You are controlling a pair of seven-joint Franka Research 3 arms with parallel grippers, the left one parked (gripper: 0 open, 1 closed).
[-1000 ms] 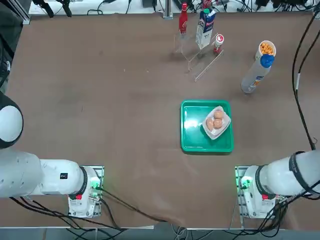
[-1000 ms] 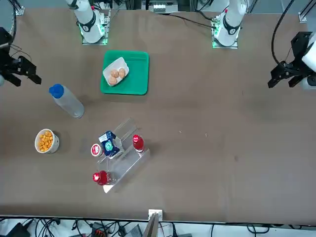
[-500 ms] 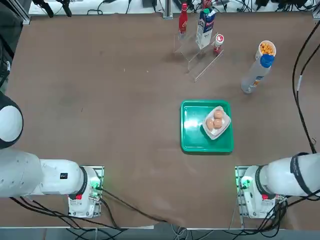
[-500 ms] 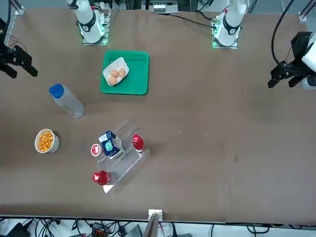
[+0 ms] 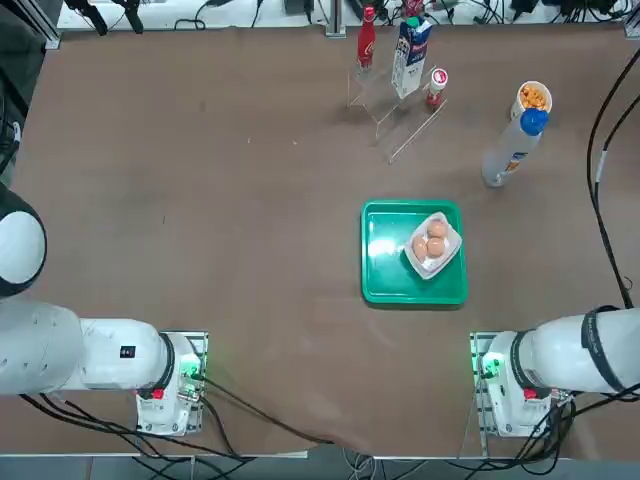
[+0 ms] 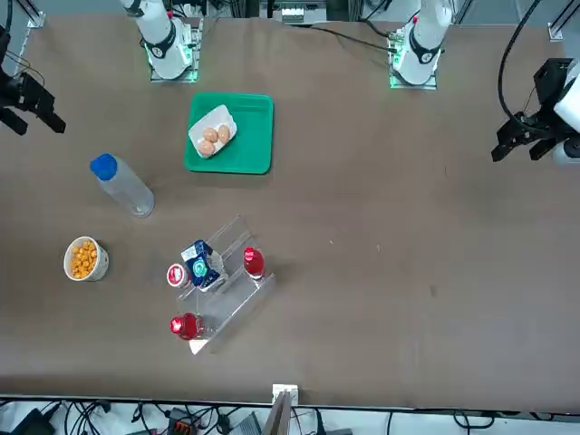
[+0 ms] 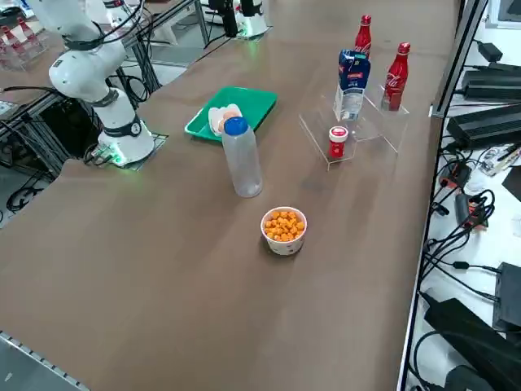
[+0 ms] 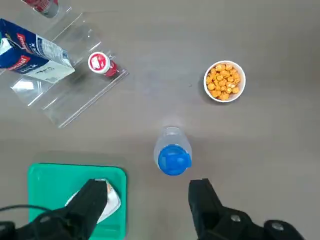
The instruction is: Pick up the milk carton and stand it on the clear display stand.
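Currently the milk carton point(image 5: 411, 55) is seen standing upright on the clear display stand point(image 5: 392, 112), near the far table edge in the top view. A red bottle point(image 5: 367, 40) stands just beside the carton on the same stand, and a small red-capped jar point(image 5: 436, 87) stands on the stand's lower step. In the right side view a second red bottle point(image 7: 396, 75) is seen on the stand beyond the carton.

The right gripper point(image 8: 147, 207) is held high over the table, well apart from the stand, with its fingers point(image 8: 92, 202) spread wide and nothing between them. In the right wrist view the grey tube with blue cap point(image 8: 173, 152) lies directly ahead of the fingers, and a cup of orange snacks point(image 8: 225, 80) is located beyond it.

The green tray point(image 5: 383, 270) with a dish of eggs point(image 5: 433, 243) is located nearer the arm bases. The brown table point(image 5: 200, 200) is left open across its whole left half, and bare surface is left between tray and stand
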